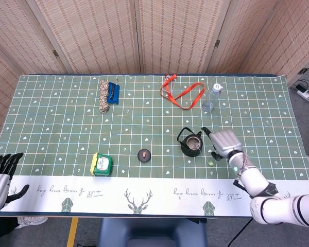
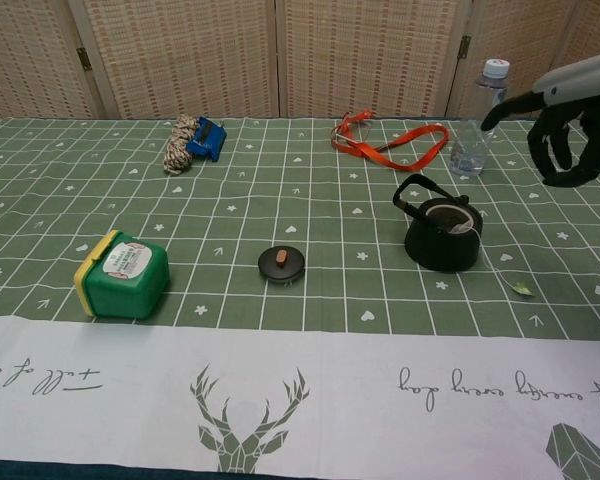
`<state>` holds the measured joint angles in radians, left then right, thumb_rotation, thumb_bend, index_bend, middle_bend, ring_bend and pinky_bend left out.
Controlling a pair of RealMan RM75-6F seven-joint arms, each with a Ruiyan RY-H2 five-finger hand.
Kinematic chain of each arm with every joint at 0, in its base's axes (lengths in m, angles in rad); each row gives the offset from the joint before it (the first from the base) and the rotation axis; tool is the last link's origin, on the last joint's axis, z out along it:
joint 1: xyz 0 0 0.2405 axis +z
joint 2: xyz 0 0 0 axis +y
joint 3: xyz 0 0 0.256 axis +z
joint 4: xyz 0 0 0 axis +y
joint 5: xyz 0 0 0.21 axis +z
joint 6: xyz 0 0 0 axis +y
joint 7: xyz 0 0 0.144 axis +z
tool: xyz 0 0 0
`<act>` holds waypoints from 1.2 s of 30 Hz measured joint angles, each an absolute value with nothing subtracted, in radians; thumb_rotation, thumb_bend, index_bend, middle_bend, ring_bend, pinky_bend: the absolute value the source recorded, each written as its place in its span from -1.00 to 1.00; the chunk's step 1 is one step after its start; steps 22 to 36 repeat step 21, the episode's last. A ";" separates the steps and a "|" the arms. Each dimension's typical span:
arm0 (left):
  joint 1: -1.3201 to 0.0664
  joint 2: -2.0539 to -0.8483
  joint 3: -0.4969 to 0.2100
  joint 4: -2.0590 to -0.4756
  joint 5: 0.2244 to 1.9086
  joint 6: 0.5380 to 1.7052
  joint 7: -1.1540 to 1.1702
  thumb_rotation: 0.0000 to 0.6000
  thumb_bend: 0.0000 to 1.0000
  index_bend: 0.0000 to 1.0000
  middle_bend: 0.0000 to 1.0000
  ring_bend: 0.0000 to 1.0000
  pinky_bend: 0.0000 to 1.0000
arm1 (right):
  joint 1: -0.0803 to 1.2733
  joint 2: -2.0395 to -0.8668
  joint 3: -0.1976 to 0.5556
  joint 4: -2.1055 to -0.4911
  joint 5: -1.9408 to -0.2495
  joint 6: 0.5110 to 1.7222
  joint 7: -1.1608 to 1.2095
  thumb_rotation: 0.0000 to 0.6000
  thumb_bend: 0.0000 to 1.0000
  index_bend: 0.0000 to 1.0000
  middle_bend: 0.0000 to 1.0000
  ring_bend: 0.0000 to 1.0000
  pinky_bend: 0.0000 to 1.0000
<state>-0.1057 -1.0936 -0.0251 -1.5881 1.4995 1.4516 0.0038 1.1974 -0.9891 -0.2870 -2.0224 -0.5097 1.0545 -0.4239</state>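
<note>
A black teapot stands without its lid, a tea bag inside it. Its round black lid lies apart on the cloth to the left. My right hand hovers above and to the right of the teapot, fingers spread, holding nothing. The tea bag's small green tag lies on the cloth below it. My left hand stays off the table's left corner, fingers spread and empty.
A green box with a yellow rim sits front left. A rope coil with a blue clip lies at the back, an orange strap and a water bottle further right.
</note>
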 measured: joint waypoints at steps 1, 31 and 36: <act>-0.105 -1.094 -0.025 -1.590 1.501 1.454 0.006 1.00 -0.51 -0.99 -0.85 -0.92 -0.90 | 1.158 -0.992 -0.298 -2.040 -0.550 1.139 -0.442 1.00 -0.24 -1.00 -0.58 -0.57 -0.02; -0.093 -1.107 -0.011 -1.602 1.541 1.488 0.066 1.00 -0.51 -1.00 -0.85 -0.93 -0.91 | 0.332 -1.195 -0.345 -1.726 -1.069 1.787 -0.313 1.00 -0.24 -1.00 -1.00 -1.00 -1.00; -0.093 -1.107 -0.011 -1.602 1.541 1.488 0.066 1.00 -0.51 -1.00 -0.85 -0.93 -0.91 | 0.332 -1.195 -0.345 -1.726 -1.069 1.787 -0.313 1.00 -0.24 -1.00 -1.00 -1.00 -1.00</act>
